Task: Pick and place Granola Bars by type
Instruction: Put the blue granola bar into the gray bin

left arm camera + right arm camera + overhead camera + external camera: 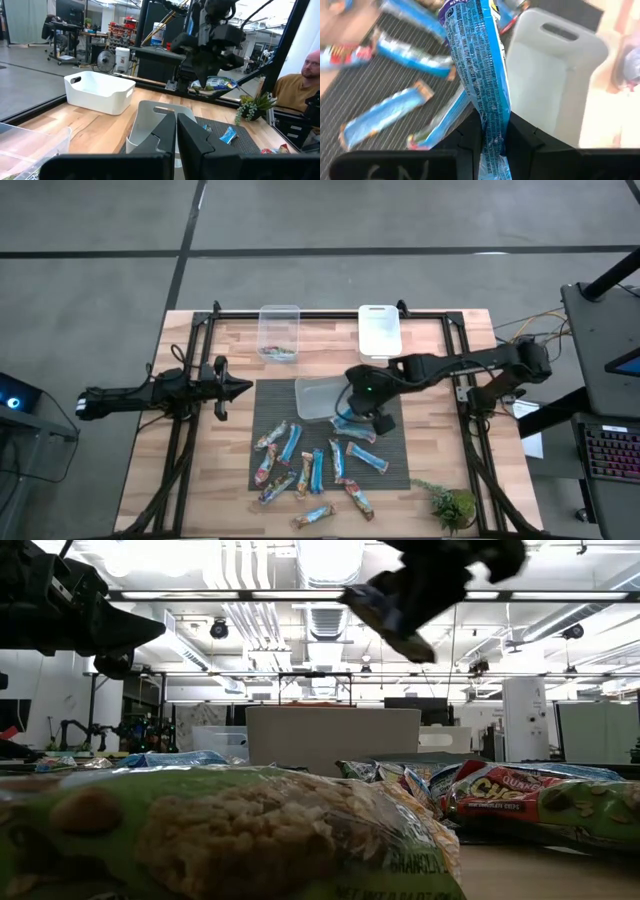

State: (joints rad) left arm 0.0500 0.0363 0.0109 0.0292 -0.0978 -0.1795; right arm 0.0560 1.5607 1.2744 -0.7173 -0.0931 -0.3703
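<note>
Clamped on a blue granola bar (485,85), right end effector (492,135) hangs near the grey tub (555,85); left end effector (235,388) together.

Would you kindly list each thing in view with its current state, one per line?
Right hand: shut on a blue granola bar, raised over the mat.
Left hand: shut, holding nothing, waiting at the mat's left edge.
Grey tub: on the mat, empty.
White tub: upright, appears empty.
Clear tub: holds some bars.
Remaining bars: lying loose, most on the mat.
</note>
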